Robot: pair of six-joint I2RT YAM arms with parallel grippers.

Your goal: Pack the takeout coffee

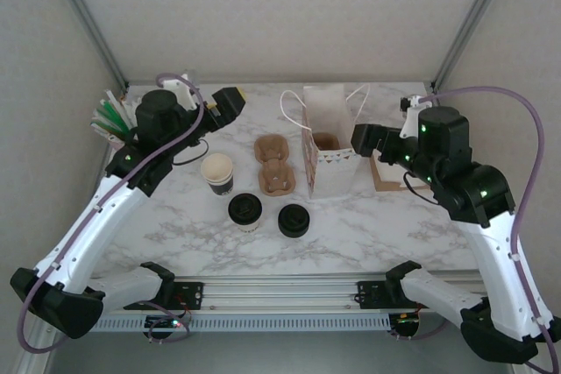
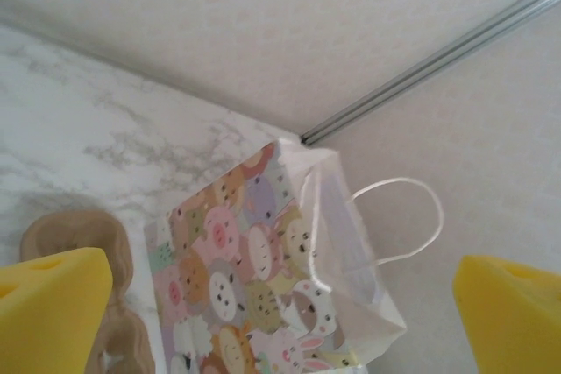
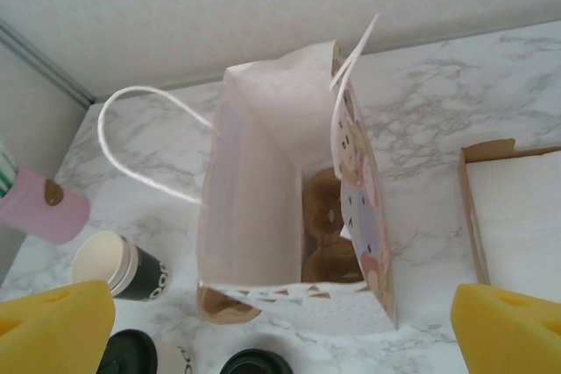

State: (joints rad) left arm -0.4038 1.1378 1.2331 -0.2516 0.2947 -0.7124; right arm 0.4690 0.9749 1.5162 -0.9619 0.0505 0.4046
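- Your left gripper [image 1: 230, 104]: jaws spread wide, nothing between them, touching nothing. It hangs over the back-left of the marble table [image 1: 394, 225], aimed at the paper bag [image 1: 326, 137]. In its wrist view the yellow pads [image 2: 54, 304] sit at either edge, with the bag's cartoon-animal side between them.
- Your right gripper [image 1: 361, 139]: jaws just as wide, empty. It sits just right of the bag, up near the top, looking down into the open mouth. In its wrist view the pads [image 3: 53, 326] are clear of the paper.
- Takeout coffee [image 1: 244, 210]: upright on the table with its black lid on, front-left of the bag, well apart from both grippers.
- A black lid [image 1: 294, 220] lies just right of it. The lidless cup [image 1: 217, 172] stands just behind and to its left.
- The bag is upright with a brown cup carrier [image 3: 329, 234] at the bottom inside. A second carrier [image 1: 273, 164] lies on the table just left of the bag.
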